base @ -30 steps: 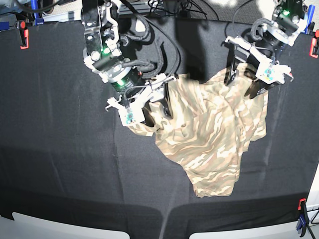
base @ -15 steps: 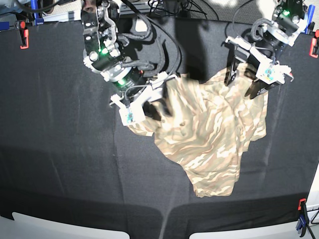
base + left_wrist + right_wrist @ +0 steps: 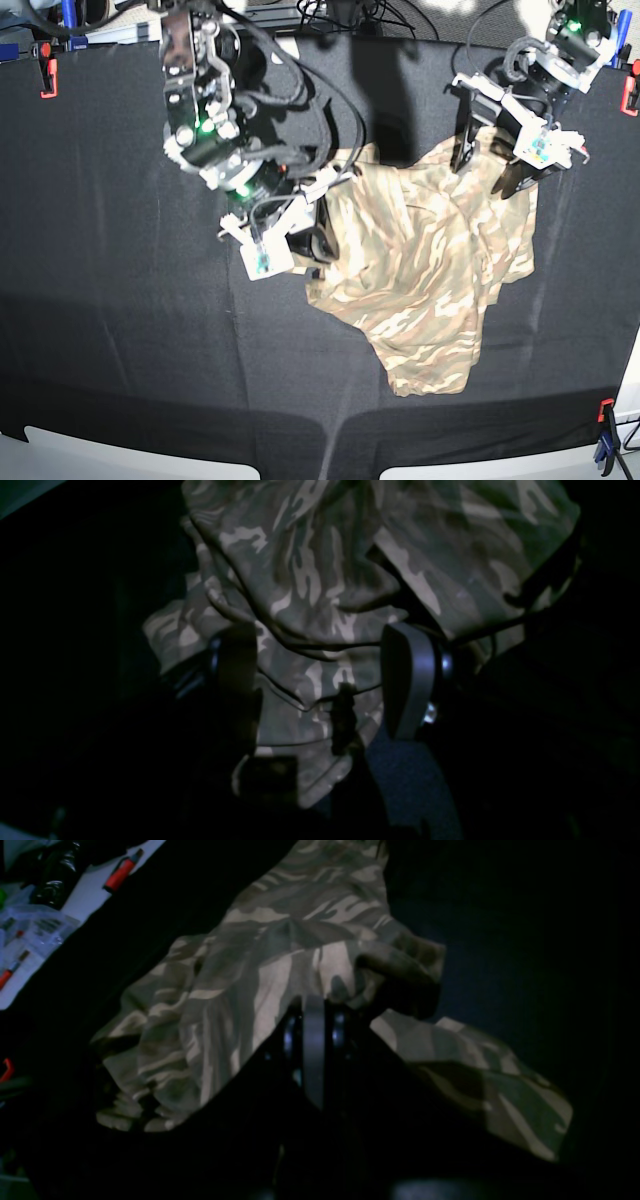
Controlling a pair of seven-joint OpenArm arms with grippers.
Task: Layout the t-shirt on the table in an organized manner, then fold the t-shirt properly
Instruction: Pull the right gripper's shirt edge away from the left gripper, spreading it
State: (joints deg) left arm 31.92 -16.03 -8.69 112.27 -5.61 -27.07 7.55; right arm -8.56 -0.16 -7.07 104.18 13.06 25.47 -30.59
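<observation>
The crumpled t-shirt (image 3: 420, 270) was pinched in the closed right gripper (image 3: 314, 1012), while the left gripper (image 3: 320, 680) was held apart over it.

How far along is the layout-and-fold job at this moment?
Early. Nothing is done: the t-shirt lies crumpled on the table. In hand: the right gripper is shut on a bunched edge of cloth; the left gripper stands open over another part. Left: spreading it flat and every fold.
</observation>
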